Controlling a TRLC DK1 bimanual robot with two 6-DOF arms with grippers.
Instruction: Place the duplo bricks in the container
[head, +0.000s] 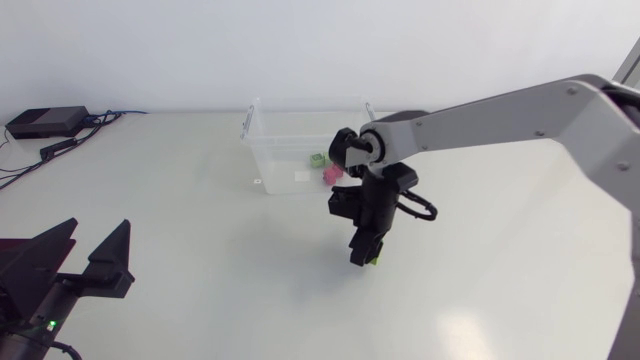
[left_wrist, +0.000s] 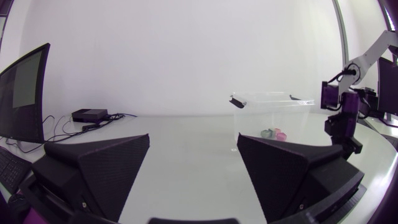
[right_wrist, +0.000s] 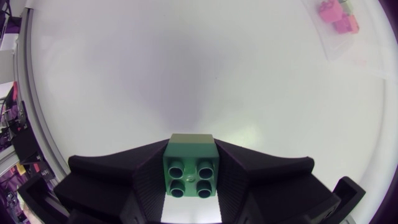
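While the right tool (head: 366, 248) is pinching a green brick (right_wrist: 190, 173) from two sides and hanging low over the surface (head: 200, 230), in front of the container (head: 268, 150) and outside it, the main hazards are lying in the carry that the task is requiring. The fingers (right_wrist: 124, 180) are meeting only the brick's smooth side faces, so a quick swing is risking a slip or a twist in the grip. The container's near wall is standing between the tool and the interior; a path running too low is courting a knock against the clear rim, which is likely shoving the light container aside. A pink brick (head: 333, 174) and a pale green brick (head: 317, 159) are already lying inside, so a release from height is inviting a bounce. The left tool (left_wrist: 193, 158) is resting wide open and empty, well apart, posing no obstruction.
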